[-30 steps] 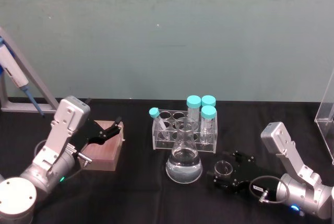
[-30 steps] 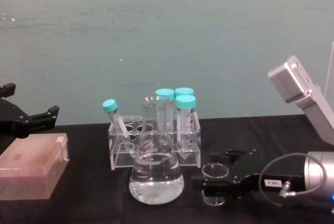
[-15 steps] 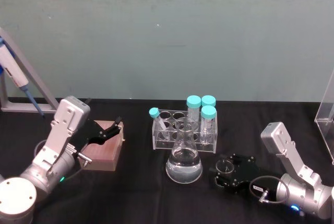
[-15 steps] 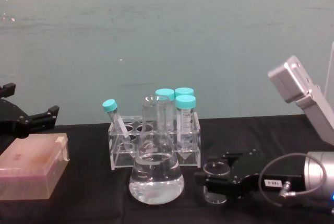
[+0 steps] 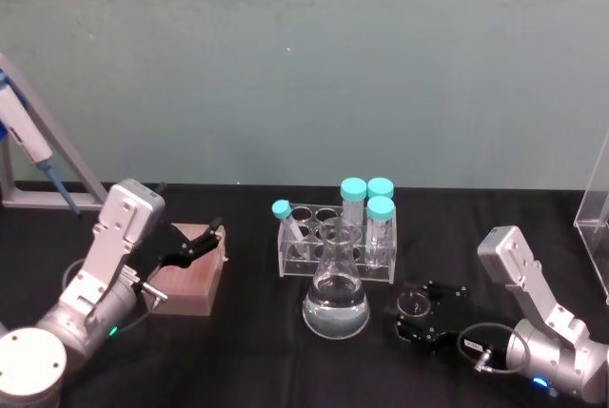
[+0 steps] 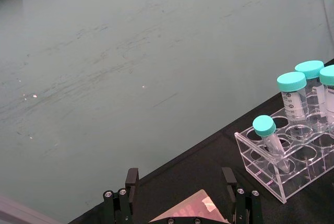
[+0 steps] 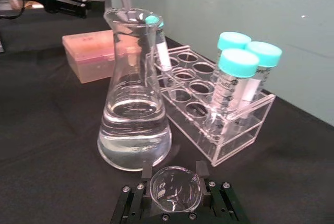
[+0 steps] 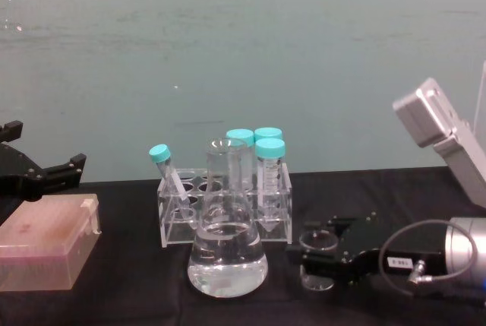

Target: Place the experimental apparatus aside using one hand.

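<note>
The small glass beaker (image 7: 176,191) sits between the black fingers of my right gripper (image 7: 175,174), which is shut on it, low over the black table (image 5: 257,332). Just to its left stands the conical flask (image 5: 335,296) with clear liquid. Behind the flask is the clear tube rack (image 5: 314,246) holding several teal-capped tubes. In the chest view the beaker (image 8: 316,241) rides in the right gripper (image 8: 319,259), close beside the flask (image 8: 228,246). My left gripper (image 5: 198,242) hangs open over a pink box (image 5: 188,280) at the left.
A pipette on a slanted stand (image 5: 33,156) is at the far left. A clear acrylic case (image 5: 598,208) stands at the right edge. The teal wall runs behind the table.
The right gripper's fingers have closed in on the beaker, which has shifted slightly up and away from the flask. The left arm has not moved.
</note>
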Tool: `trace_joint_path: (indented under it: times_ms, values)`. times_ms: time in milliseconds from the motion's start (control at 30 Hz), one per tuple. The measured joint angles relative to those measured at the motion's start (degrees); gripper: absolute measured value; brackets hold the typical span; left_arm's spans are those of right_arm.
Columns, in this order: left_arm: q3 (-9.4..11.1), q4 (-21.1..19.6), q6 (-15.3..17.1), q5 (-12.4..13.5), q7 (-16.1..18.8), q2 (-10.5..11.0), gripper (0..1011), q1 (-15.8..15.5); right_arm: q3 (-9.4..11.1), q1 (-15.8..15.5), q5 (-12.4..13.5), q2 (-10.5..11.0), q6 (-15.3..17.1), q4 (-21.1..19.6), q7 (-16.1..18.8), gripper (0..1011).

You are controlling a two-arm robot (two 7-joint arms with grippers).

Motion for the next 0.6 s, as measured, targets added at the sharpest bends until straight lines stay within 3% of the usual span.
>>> trace_joint_path:
  times_ms: [367, 600]
  values:
    - [0.0, 0.0, 0.0, 0.0, 0.0, 0.0, 1000, 0.0, 2.31, -1.24, -1.31, 0.2, -0.48, -1.88, -4.75, 497]
    - [0.0, 0.0, 0.0, 0.0, 0.0, 0.0, 1000, 0.0, 5.14, -1.53, -1.74, -0.7, 0.33, -2.15, -8.89, 497]
